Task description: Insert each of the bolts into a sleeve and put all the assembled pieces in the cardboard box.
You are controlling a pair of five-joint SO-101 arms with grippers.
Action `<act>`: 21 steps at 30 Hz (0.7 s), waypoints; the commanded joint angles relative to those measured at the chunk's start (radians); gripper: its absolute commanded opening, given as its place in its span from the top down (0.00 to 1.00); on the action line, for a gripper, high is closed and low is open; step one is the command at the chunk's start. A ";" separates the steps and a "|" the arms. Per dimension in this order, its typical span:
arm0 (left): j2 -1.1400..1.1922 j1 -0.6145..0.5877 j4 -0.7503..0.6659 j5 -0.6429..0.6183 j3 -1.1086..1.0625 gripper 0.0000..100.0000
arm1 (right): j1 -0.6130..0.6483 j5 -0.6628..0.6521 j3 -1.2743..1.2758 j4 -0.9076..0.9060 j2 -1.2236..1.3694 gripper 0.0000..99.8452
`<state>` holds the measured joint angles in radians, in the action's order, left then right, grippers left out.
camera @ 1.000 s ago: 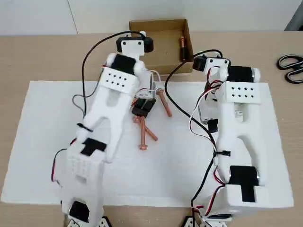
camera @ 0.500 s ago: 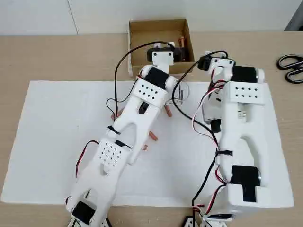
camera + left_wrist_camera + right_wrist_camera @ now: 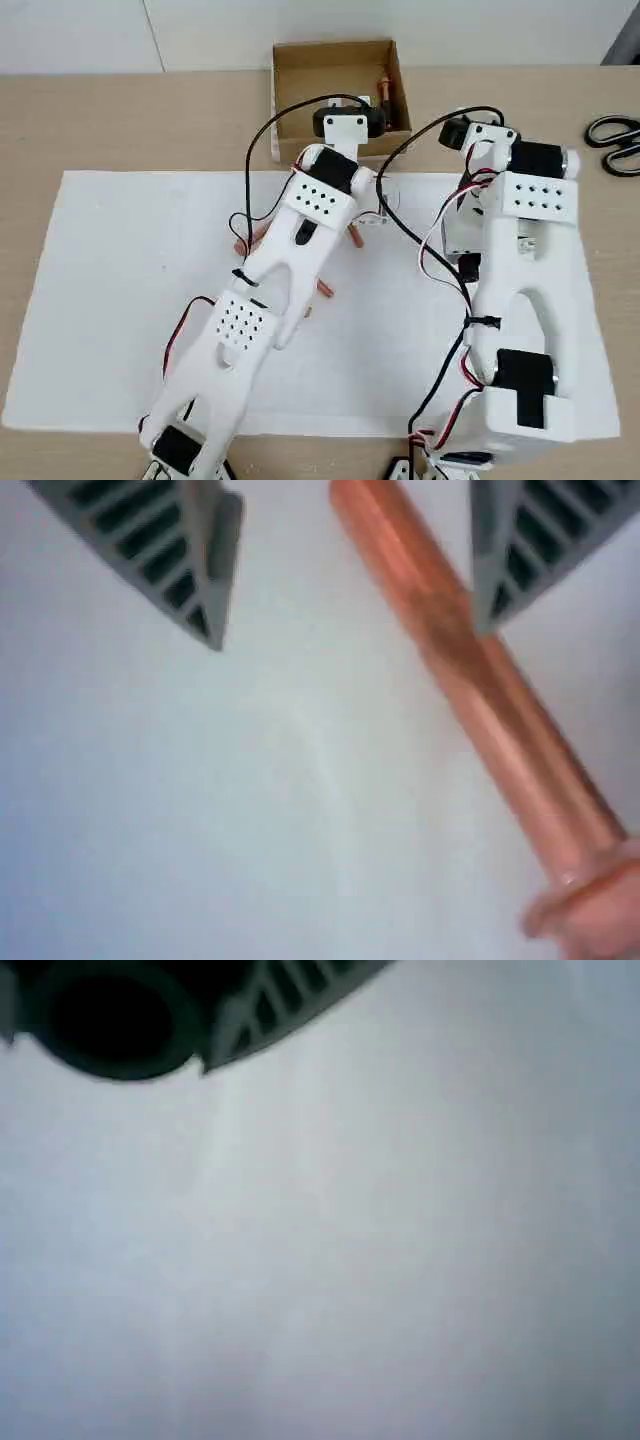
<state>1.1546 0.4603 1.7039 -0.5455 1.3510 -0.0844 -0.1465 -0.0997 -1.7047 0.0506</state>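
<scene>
We count one cardboard box [image 3: 290, 60] at the table's far edge with one copper piece [image 3: 383, 90] inside. One bolt [image 3: 470, 670] lies on the white sheet [image 3: 120, 300] between the left gripper's [image 3: 345, 625] wide-spread jaws. Four copper ends [image 3: 355, 237] show around the left arm [image 3: 290, 250] (whole bolts uncountable). We cannot tell the right gripper's [image 3: 230, 1020] state.

You get bright, even light, only faint soft shadows under the arms [image 3: 290, 250] on the white sheet [image 3: 110, 300], and a pale sheen along the copper bolt [image 3: 500, 725].
</scene>
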 commanded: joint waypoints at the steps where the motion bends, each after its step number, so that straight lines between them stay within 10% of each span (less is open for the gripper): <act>1: -0.012 -0.017 -0.035 -0.038 0.038 0.84 | -0.005 0.005 -0.008 -0.002 -0.059 1.00; 21: 0.098 -0.028 -0.066 -0.054 0.044 0.90 | -0.008 0.006 -0.005 -0.002 -0.059 1.00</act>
<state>1.2543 0.4327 1.6579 -0.5976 1.3771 -0.0844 -0.1465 -0.0997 -1.7047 0.0506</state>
